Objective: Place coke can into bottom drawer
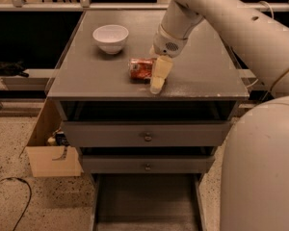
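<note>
On the cabinet top (202, 76), not far from its front edge: can (141, 68), lying on its side, red with white marks. Just to the right of it, touching or nearly so: gripper (158, 76), pale, pointing down onto the top, at the end of the white arm (221, 18) reaching in from the upper right. Spread or pressed together around the can: cannot tell. Farther back and to the left on the same top, apart from the can: white bowl (111, 37), upright. Below the top, two closed drawers with small round knobs, upper drawer (111, 134) and middle drawer (111, 164). Lowest of all, pulled out toward the camera: bottom drawer (144, 201), with flat dark inside. Can not yet in it, well above on the top. Left of the cabinet: box (50, 160) of cardboard, and a dark cable (19, 196) on the speckled ground.
</note>
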You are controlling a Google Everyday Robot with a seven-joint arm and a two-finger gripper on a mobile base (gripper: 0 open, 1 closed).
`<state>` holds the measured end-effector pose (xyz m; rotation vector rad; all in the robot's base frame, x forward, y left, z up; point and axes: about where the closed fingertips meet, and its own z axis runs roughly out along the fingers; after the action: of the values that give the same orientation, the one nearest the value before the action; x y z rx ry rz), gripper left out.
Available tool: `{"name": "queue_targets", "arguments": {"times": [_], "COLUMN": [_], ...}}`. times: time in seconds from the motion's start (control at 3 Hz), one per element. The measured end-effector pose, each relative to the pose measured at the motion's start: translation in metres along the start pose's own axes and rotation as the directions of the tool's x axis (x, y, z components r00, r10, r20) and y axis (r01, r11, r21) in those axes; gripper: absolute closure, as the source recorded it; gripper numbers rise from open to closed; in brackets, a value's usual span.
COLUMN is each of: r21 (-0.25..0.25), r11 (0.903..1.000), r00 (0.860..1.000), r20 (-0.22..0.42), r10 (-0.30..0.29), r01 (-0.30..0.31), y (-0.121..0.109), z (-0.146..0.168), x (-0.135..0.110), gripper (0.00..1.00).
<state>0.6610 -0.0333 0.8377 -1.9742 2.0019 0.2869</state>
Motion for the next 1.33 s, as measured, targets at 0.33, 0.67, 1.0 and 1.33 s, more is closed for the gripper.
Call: {"name": "queue_targets", "arguments": {"times": [0.33,0.67,1.0,1.33], "r21": [-0.023,-0.023,-0.023,-0.024], "r11": [0.9997,0.9997,0.9997,0.9997], "r00": [1.0,1.0,1.0,1.0], "r20": [-0.009,-0.009,-0.009,-0.009], "r10": [0.001,0.001,0.001,0.001], "r01": [-0.001,-0.001,-0.001,-0.001], "y": [0.0048,0.0048,0.0048,0.0048], "z": [0.0144,0.0144,0.0144,0.0144], "x": [0.0021,0.0021,0.0021,0.0021], "gripper": [0.03,0.27,0.49,0.72]}}
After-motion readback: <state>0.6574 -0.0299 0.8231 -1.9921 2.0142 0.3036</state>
